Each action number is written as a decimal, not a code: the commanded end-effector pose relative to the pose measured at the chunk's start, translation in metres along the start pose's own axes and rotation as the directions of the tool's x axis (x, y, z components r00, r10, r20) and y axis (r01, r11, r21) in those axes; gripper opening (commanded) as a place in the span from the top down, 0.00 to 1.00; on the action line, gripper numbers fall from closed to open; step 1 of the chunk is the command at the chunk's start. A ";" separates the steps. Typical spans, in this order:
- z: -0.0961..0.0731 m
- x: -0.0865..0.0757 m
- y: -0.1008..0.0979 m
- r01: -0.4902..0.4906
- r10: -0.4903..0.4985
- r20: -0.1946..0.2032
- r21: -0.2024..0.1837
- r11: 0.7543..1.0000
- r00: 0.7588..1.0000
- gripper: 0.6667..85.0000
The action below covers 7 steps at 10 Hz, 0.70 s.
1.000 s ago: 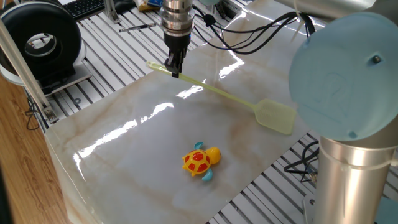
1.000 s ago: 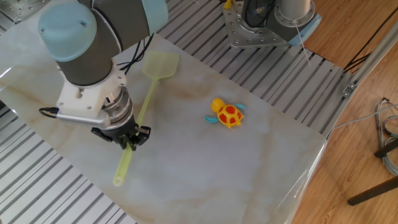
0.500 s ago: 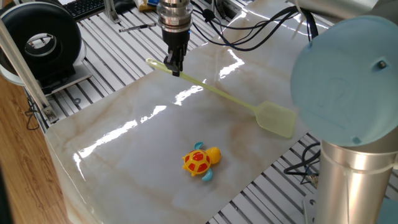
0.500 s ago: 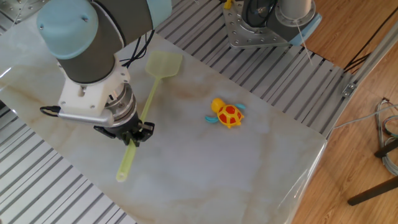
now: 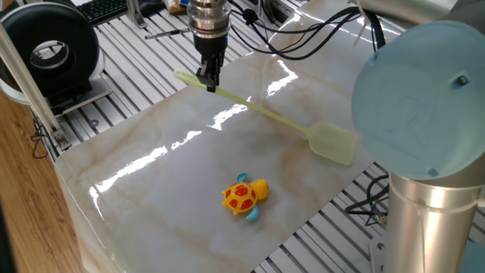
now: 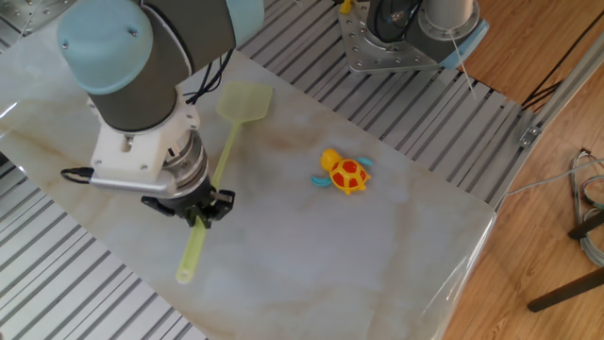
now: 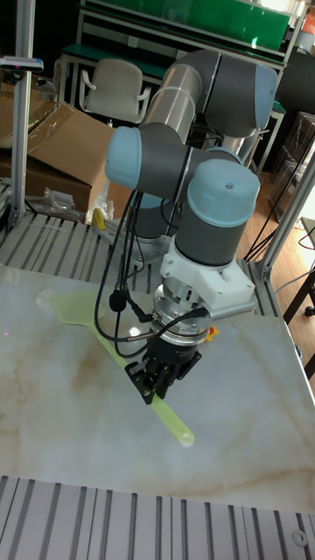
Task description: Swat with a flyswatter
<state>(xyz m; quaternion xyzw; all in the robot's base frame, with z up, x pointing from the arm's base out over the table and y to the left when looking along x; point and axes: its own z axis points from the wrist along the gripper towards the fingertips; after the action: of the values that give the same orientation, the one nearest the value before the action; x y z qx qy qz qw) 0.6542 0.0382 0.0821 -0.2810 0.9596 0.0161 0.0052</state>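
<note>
The pale yellow-green flyswatter (image 5: 265, 113) stretches across the marble slab, its mesh head (image 5: 333, 142) near the slab's right edge. My gripper (image 5: 208, 82) is shut on the thin handle close to its free end, and the handle looks lifted slightly there. From the other side, the gripper (image 6: 200, 215) pinches the handle while the flyswatter (image 6: 226, 142) head points away. In the tall view the gripper (image 7: 157, 391) holds the flyswatter (image 7: 105, 339), whose head lies at the left.
An orange-and-yellow toy turtle (image 5: 244, 196) sits on the slab (image 5: 151, 189), apart from the swatter; it also shows as the turtle (image 6: 344, 173). Black cables (image 5: 303, 38) trail behind the arm. A black round device (image 5: 53, 49) stands at the far left on slatted metal.
The gripper has shifted slightly up and left with the handle end in it; the swatter head has barely moved. The turtle is unchanged.
</note>
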 end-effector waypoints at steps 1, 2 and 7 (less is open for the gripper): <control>0.009 -0.022 -0.003 0.031 -0.030 0.052 -0.010 0.999 0.998 0.99; 0.015 -0.029 -0.004 0.040 -0.039 0.061 -0.015 0.999 0.997 0.99; 0.050 -0.048 -0.020 0.074 -0.073 0.089 -0.002 0.997 0.993 0.99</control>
<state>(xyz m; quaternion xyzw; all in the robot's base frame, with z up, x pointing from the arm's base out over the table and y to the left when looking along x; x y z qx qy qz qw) 0.6952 0.0491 0.0454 -0.3112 0.9491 0.0287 0.0393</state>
